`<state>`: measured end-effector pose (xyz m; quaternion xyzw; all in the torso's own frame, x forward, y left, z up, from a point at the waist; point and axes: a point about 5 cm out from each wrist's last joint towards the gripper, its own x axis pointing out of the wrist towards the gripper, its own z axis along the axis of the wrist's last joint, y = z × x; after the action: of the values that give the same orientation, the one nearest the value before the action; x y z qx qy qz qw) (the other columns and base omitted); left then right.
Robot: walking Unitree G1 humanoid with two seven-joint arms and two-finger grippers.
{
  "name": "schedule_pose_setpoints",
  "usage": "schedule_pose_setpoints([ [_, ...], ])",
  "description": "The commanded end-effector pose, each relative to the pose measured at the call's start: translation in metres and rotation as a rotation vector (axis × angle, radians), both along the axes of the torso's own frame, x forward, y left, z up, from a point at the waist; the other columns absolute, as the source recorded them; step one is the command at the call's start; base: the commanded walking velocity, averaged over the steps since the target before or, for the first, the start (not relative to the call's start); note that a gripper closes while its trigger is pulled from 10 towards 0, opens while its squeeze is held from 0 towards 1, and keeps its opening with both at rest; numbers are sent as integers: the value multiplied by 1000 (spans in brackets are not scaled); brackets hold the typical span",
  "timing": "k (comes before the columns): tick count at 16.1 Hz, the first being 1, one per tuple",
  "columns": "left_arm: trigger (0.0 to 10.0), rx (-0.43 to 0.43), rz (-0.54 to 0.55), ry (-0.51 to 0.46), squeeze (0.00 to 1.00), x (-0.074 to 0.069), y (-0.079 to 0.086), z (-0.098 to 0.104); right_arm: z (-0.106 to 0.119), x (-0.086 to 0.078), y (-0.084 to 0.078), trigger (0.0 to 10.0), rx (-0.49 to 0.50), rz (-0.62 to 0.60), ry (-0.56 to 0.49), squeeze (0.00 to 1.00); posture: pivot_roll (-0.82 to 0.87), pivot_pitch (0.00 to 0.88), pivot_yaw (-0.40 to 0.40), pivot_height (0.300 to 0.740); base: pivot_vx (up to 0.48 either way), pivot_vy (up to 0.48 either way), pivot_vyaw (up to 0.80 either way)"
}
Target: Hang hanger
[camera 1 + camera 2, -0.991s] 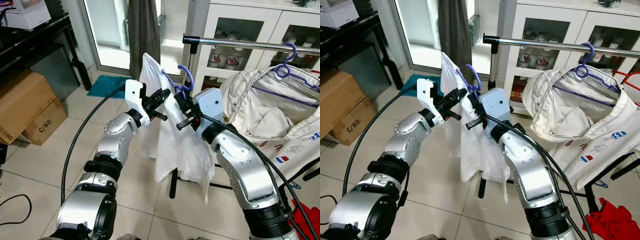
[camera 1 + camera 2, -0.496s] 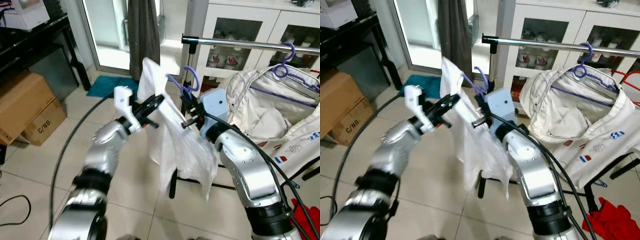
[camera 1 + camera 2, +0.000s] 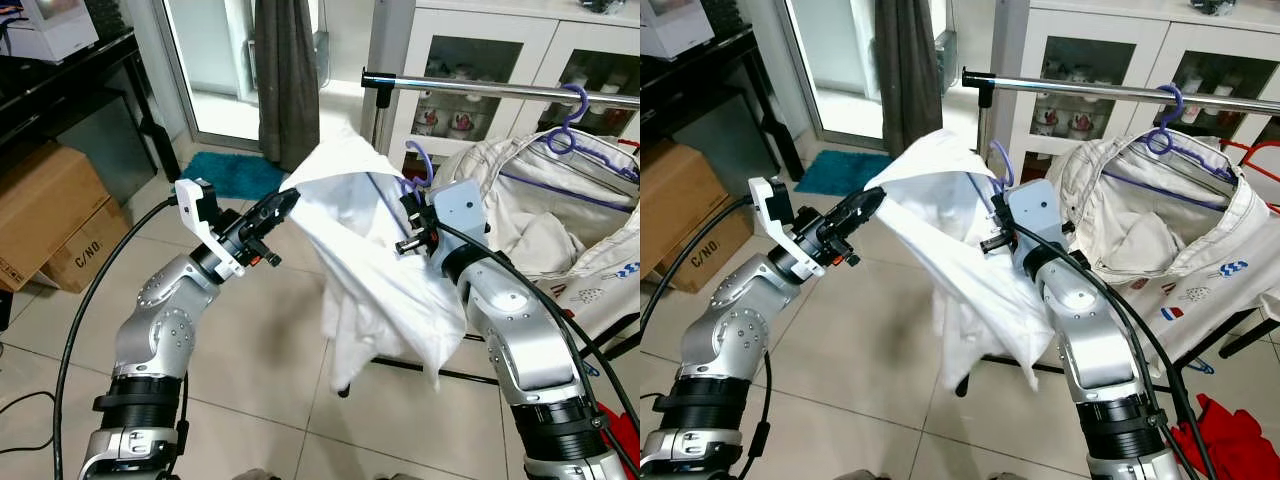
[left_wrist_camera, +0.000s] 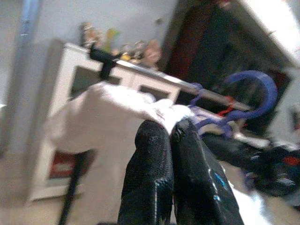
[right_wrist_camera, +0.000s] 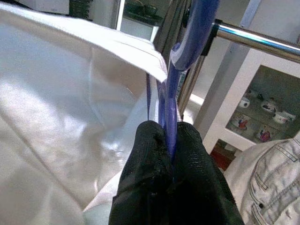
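At centre frame, the right gripper point(image 3: 408, 222) is clenched on the purple plastic hanger point(image 3: 418, 165), its hook just below the chrome rail point(image 3: 500, 89) up and right. The left gripper point(image 3: 283, 203) pinches the draped white shirt point(image 3: 375, 260) leftward.

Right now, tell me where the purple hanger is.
The purple hanger is clamped in the right tool, inside the white shirt, below the metal rail.

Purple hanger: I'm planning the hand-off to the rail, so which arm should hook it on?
Right. The right gripper is shut on the purple hanger near the rail; the left gripper only pinches the white garment, farther away.
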<state>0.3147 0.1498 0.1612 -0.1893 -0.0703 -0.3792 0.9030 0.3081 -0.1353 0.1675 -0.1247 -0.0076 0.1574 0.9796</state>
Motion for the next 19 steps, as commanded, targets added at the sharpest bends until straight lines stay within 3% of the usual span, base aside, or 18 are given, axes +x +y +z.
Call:
schedule_pose_setpoints([
  [1,0,79,126,-4,0,8,12,2,16,1,-4,0,14,16,-67,0,-139,0,49,740,0,0,0],
  [3,0,164,234,3,0,18,19,2,18,-3,-2,0,31,74,-80,0,-136,0,50,740,0,0,0],
  [4,0,294,386,-38,0,35,33,12,20,-14,2,0,37,250,-56,0,-132,0,50,740,0,0,0],
  [5,0,304,414,-61,0,41,37,20,19,-17,2,0,17,295,-43,0,-132,0,50,740,0,0,0],
  [6,0,319,396,-119,0,50,39,44,14,-25,-3,0,-41,361,5,0,-142,0,59,740,0,0,0],
  [9,0,294,276,-222,0,58,31,85,0,-38,-14,0,-152,432,110,0,-158,0,79,740,0,0,0],
  [11,0,297,158,-260,0,60,21,95,-7,-44,-19,0,-198,467,169,0,-160,0,87,740,0,0,0],
  [13,0,368,103,-250,0,61,17,89,-7,-43,-22,0,-185,433,163,0,-160,0,89,740,0,0,0],
  [15,0,479,310,-159,0,72,42,71,11,-38,-29,0,-52,353,83,0,-155,0,88,740,0,0,0],
  [17,0,547,428,-122,0,75,63,66,18,-42,-32,0,-3,381,70,0,-155,0,88,740,0,0,0],
  [19,0,566,593,-66,0,74,100,68,22,-52,-33,0,38,468,78,0,-156,0,93,740,0,0,0],
])
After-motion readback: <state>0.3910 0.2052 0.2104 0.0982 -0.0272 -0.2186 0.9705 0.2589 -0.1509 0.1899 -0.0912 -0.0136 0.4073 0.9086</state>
